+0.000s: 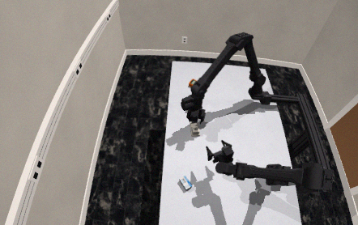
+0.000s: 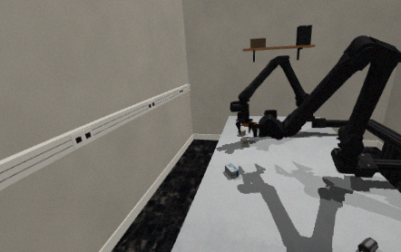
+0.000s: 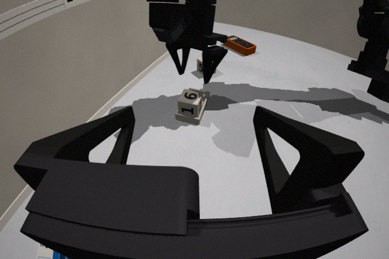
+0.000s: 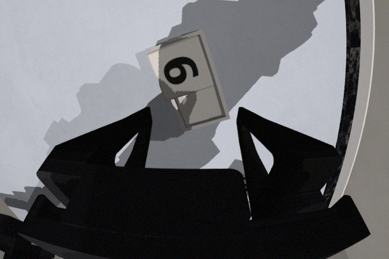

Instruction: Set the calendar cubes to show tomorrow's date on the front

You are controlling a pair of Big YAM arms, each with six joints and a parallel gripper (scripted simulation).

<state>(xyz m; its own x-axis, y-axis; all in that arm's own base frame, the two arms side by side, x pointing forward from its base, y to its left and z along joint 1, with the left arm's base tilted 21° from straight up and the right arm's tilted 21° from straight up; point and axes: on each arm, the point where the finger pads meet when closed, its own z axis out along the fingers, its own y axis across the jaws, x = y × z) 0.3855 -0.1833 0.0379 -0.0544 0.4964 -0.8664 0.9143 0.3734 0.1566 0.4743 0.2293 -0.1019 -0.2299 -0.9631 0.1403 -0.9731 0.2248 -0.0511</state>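
Observation:
The tray [image 1: 198, 134] [image 3: 187, 119] [image 4: 216, 77] holds one cube [image 3: 187, 105] [image 4: 185, 49], with a 6 on top and a sideways 1 on the side seen in the left wrist view. The tray's other half is empty. The month name and the front digits are not readable. A second cube [image 3: 199, 66] showing a 5 stands on the table beyond the tray, partly behind a right finger. My right gripper [image 4: 194, 114] [image 3: 193, 78] is partly open and empty, above the empty half's end of the tray. My left gripper [image 3: 194, 113] [image 1: 215, 145] is wide open and empty, away from the tray.
An orange multimeter [image 3: 241, 46] [image 1: 192, 82] lies beyond the second cube. A blue and white box [image 1: 185, 183] [image 2: 231, 170] lies on the left arm's side. The right arm stands over the tray area, and the table edge runs along the far side.

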